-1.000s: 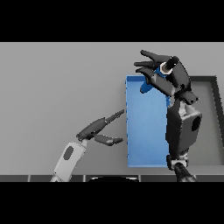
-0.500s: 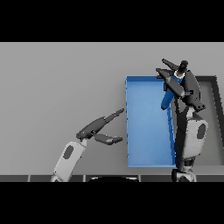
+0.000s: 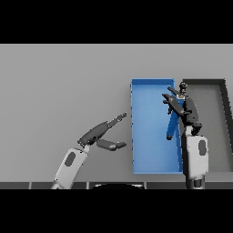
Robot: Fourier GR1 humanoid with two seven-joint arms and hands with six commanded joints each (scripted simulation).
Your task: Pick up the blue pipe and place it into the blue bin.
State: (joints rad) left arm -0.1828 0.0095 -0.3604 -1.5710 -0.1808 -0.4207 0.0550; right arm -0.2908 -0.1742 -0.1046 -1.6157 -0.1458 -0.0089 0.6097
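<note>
Holding my right hand (image 3: 182,107) over the right side of the blue bin (image 3: 152,86), I have the blue pipe (image 3: 172,125) hanging below the palm, down inside the bin's walls and close to its right edge. My fingers look partly spread above it, and I cannot tell for certain whether they are gripping the pipe's top or are just off it, though that end shows past the hand. To do this step well, I judge the pipe should end up well within the blue floor, not against the wall it shares with the dark grey bin (image 3: 214,82) just beside it; a slight shift toward the centre before letting go would guard against it tipping over the rim. The release should be low and gentle so the pipe lies flat instead of bouncing. The pipe itself shows as a short, slim blue bar, darker than the bin floor, standing nearly upright with a slight lean. My left hand (image 3: 105,134) rests idle over the table (image 3: 54,82), fingers straight, just beside the bin's left wall.
</note>
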